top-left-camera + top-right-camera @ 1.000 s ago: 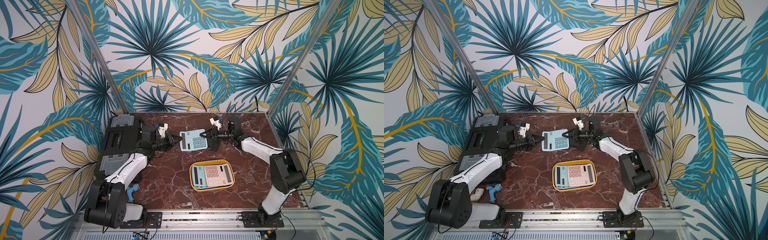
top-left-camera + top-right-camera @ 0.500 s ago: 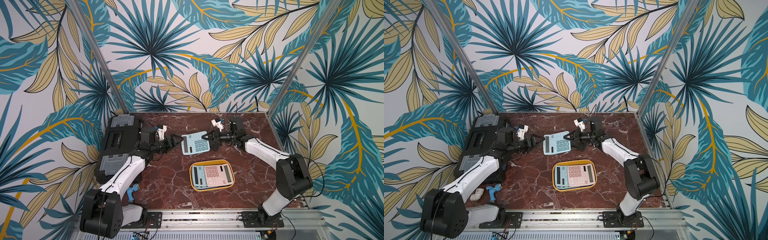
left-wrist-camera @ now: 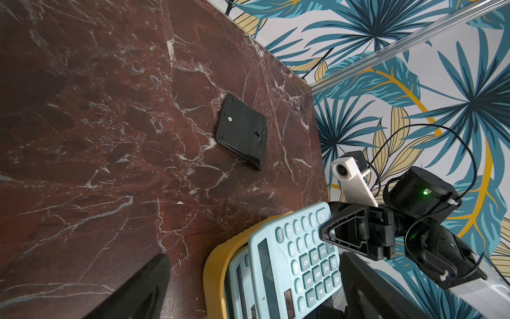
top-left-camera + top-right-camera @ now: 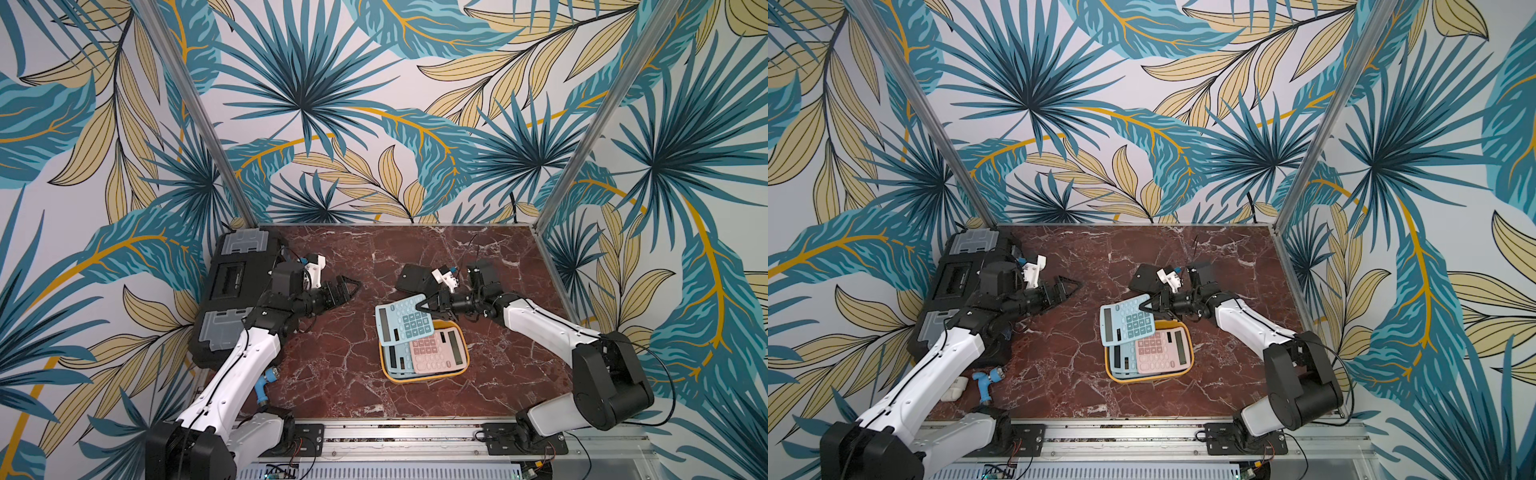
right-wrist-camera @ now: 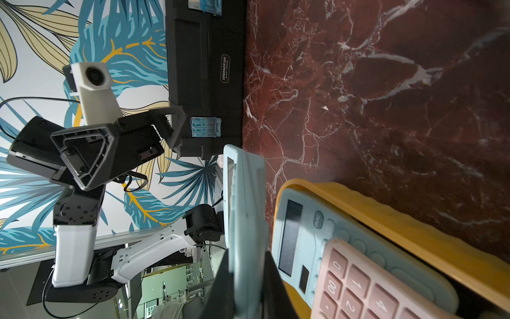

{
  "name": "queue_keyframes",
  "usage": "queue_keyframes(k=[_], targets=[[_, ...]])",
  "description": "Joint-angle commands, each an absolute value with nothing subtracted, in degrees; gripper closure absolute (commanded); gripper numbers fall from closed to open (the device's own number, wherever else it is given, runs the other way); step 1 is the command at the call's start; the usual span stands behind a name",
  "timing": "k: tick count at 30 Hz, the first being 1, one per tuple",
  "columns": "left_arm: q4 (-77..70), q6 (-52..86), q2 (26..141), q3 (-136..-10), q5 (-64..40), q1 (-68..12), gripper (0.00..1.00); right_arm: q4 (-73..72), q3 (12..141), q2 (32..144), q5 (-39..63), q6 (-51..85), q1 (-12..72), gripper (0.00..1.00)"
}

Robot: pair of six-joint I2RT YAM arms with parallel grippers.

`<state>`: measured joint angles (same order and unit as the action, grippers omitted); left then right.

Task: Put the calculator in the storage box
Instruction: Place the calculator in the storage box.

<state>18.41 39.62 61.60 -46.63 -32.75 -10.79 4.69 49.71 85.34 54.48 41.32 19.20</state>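
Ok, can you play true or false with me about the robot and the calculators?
1. The right gripper is shut on the light blue plastic calculator. True.
2. The shallow yellow plastic tray is empty. False: a pink calculator lies in it, on top of a second blue calculator.
3. The left gripper is open and holds nothing. True.
4. The light blue plastic calculator lies flat inside the tray. False: it is held tilted over the tray's corner, not yet set down.
5. The big black toolbox sits by the right arm. False: it is on the left arm's side.
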Motion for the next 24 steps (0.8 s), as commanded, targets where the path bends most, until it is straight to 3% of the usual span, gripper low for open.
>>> queue_keyframes(k=[1,24], targets=[[19.46,38.12,60.00,-43.53,-32.28,-11.43,0.00,3.47,47.32,83.63,55.27,40.59,19.09,0.99],[13.27,40.35,60.24,-38.96,-33.94,-12.83,0.00,-2.42,39.29,83.06,54.34,42.90,20.65,0.99]])
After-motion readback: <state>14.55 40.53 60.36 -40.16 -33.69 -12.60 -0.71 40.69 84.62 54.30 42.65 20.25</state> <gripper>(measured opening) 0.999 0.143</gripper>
